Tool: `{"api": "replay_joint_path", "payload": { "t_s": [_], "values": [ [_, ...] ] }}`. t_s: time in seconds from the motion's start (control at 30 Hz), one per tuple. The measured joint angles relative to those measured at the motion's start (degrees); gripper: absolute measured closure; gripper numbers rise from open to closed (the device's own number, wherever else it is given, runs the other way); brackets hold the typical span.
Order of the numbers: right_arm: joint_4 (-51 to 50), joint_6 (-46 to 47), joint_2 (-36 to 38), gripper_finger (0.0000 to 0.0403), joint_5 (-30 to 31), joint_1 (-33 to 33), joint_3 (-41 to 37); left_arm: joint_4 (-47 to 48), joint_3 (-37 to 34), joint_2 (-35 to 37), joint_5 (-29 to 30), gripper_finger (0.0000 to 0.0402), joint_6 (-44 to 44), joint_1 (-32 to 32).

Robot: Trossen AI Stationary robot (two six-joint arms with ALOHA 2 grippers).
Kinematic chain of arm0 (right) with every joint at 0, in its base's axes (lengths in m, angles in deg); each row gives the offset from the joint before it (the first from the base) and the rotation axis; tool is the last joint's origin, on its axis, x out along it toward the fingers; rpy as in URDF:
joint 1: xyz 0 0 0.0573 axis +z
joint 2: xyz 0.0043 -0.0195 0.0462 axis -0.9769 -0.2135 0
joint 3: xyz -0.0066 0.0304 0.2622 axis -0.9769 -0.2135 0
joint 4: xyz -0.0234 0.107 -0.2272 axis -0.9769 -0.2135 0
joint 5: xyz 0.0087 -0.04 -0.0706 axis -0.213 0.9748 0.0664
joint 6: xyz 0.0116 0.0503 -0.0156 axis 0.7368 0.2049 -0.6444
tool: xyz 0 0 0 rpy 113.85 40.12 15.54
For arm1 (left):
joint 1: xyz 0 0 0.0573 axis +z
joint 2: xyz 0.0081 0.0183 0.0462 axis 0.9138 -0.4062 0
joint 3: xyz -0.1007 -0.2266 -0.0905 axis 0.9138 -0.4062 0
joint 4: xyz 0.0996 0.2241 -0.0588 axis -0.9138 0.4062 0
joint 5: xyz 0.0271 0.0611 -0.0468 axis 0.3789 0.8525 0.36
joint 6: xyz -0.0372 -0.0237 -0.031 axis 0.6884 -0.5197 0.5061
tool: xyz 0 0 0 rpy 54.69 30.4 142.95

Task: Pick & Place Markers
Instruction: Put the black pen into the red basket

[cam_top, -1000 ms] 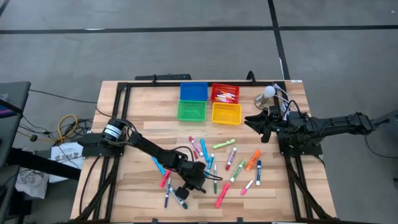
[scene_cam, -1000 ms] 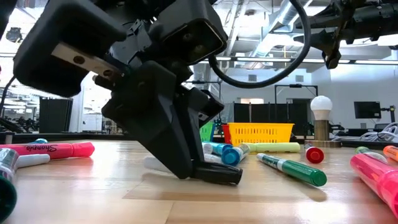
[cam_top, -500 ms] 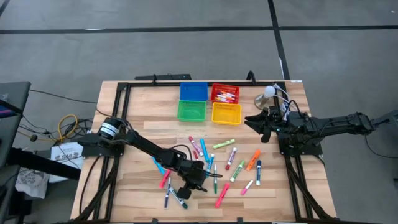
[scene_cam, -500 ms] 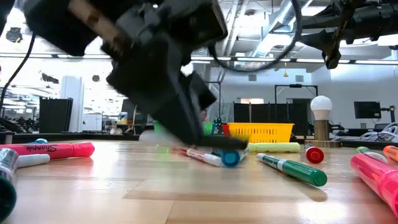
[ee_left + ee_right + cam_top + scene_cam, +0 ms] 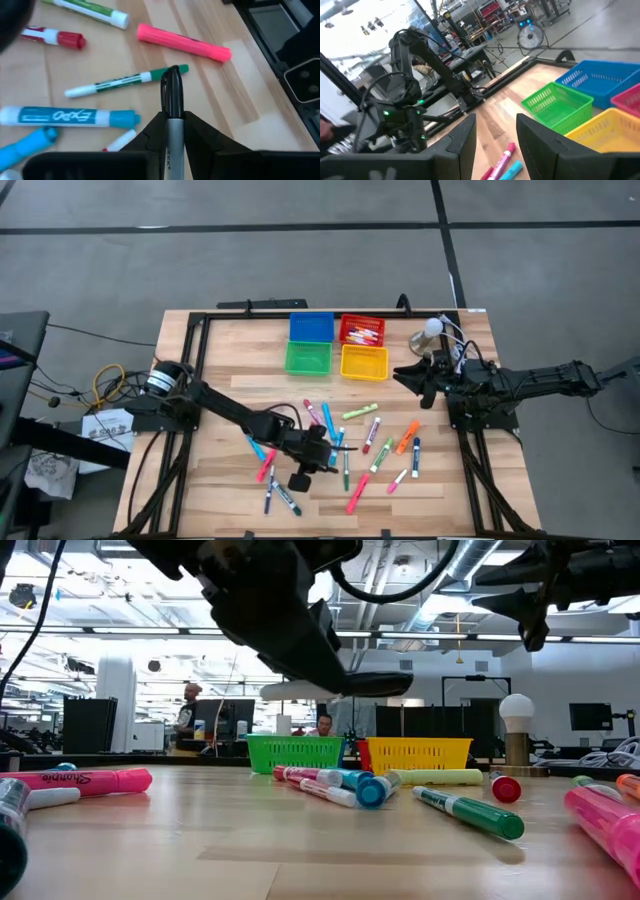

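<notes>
One marker held: I have a grey-barrelled, black-capped marker (image 5: 171, 107) clamped between my left gripper (image 5: 171, 122) fingers, cap pointing forward, lifted clear of the table (image 5: 220, 370).
Loose markers: the rest of the markers (image 5: 372, 435) lie scattered over the middle of the table, on both sides of the left gripper in the high view; beneath the held one I see a green-capped white marker (image 5: 127, 82), a pink highlighter (image 5: 183, 42) and a blue marker (image 5: 70, 116).
Left gripper: over the middle of the scatter, closed tight on the black-capped marker.
Bins: green bin (image 5: 307, 358), yellow bin (image 5: 363, 362), blue bin (image 5: 311, 327) and red bin (image 5: 361, 330) at the table's 12 o'clock edge; the red one has markers in it.
Right gripper: parked at the table's 3 o'clock edge (image 5: 412, 380), fingers (image 5: 462, 137) partly apart, nothing between them.
</notes>
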Motion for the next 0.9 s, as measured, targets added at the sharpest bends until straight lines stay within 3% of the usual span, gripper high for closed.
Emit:
{"api": "replay_joint_path", "payload": {
  "t_s": [0.13, 0.37, 0.53, 0.67, 0.9],
  "values": [
    [0.13, 5.17, -0.01, 0.0273, -0.02, 0.00, 0.00, 0.23, 0.02, 0.39, 0.80, 0.0348, 0.02, 1.77],
    [3.12, 5.53, -0.01, 0.0273, -0.28, 0.00, 0.02, -0.05, 0.04, 2.51, 2.45, 0.0350, 0.30, 6.82],
    [5.61, 5.28, 0.00, 0.0273, -7.75, -0.02, 0.04, -1.09, 0.04, 6.91, 5.31, 0.0348, 3.28, 12.05],
    [5.84, 5.22, -0.66, 0.0273, -11.09, 0.05, 0.04, -6.02, 0.04, 11.69, 7.36, 0.0348, 5.61, 16.35],
    [13.67, 0.95, -7.17, 0.0271, -9.56, -0.10, 0.04, -21.70, 0.04, 18.31, 7.61, 0.0346, 7.78, 23.99]
  ]
}}
